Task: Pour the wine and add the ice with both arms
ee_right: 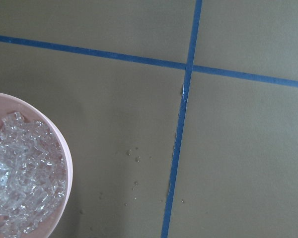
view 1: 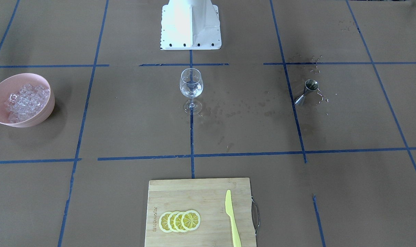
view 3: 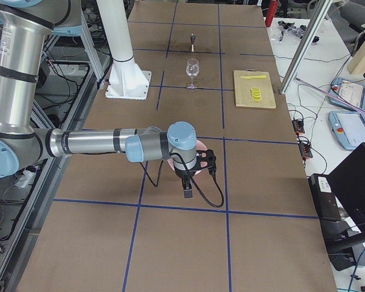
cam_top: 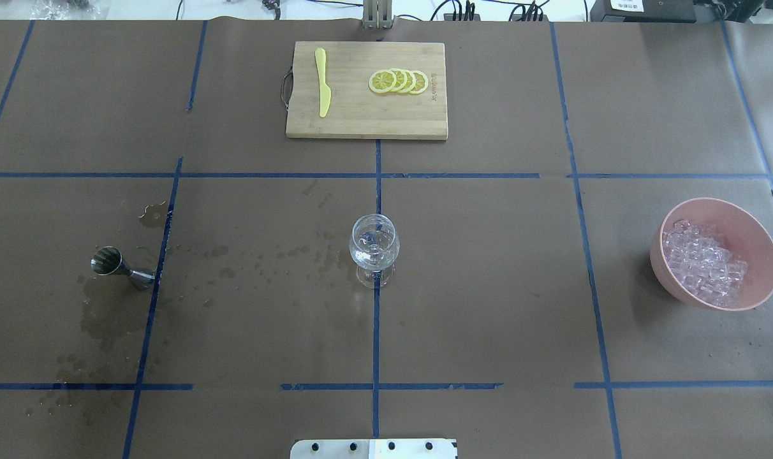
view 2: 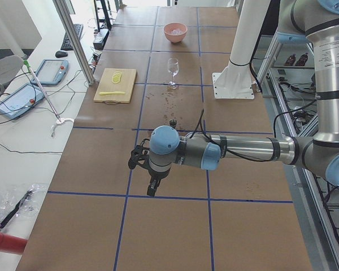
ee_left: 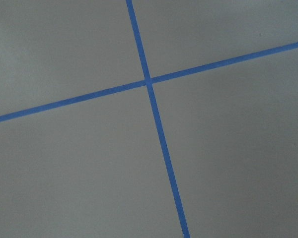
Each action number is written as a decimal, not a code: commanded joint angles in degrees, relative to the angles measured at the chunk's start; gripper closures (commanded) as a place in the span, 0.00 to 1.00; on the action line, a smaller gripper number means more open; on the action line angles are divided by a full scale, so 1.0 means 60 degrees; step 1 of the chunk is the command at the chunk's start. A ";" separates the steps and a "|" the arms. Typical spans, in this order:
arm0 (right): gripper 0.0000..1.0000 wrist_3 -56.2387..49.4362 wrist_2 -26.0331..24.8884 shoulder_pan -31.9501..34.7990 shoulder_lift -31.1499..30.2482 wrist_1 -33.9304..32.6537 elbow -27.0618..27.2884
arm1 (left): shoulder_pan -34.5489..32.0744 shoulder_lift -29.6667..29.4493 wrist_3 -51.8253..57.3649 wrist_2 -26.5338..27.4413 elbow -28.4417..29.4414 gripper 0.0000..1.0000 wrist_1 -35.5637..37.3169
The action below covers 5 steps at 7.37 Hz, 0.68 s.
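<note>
Both arms hang out at the ends of the tabletop (cam_top: 488, 287). Only the side views show the left claw (view 2: 151, 189) and the right claw (view 3: 187, 190), so I cannot tell whether either is open or closed.

The right claw hovers by the pink bowl (cam_top: 759, 245) of ice (cam_top: 702, 264), so adding ice looks like the step in hand. The glass (cam_top: 374, 245) stands mid-table, well apart from the bowl. A little clear wine (view 1: 191, 92) seems to sit in it. A metal measuring cup (cam_top: 115, 266) stands far to its other side, among wet spots.

Take a cube from the top of the heap and let go low over the rim, since the stemmed glass would tip easily.

Farthest lies the cutting board (cam_top: 361, 115) with lemon slices (cam_top: 399, 81) and a knife (cam_top: 323, 83).
</note>
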 commanded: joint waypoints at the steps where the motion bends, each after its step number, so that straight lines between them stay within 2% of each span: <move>1: 0.00 0.0147 -0.0015 0.0007 -0.0036 0.1038 -0.0033 | -0.0020 -0.0150 0.0021 -0.0012 -0.0043 0.00 -0.1324; 2: 0.00 0.0162 -0.0015 0.0007 -0.0008 0.1174 -0.0063 | -0.0034 -0.0050 0.0021 -0.0099 -0.0029 0.00 -0.2505; 4: 0.00 0.0177 0.0014 0.0007 -0.0022 0.1176 -0.0078 | -0.0019 -0.0035 -0.0226 -0.0333 0.0584 0.00 -0.5258; 5: 0.00 0.0206 0.0014 0.0007 0.0007 0.1176 -0.0035 | -0.0020 -0.0035 -0.0431 -0.0741 0.0847 0.00 -0.5764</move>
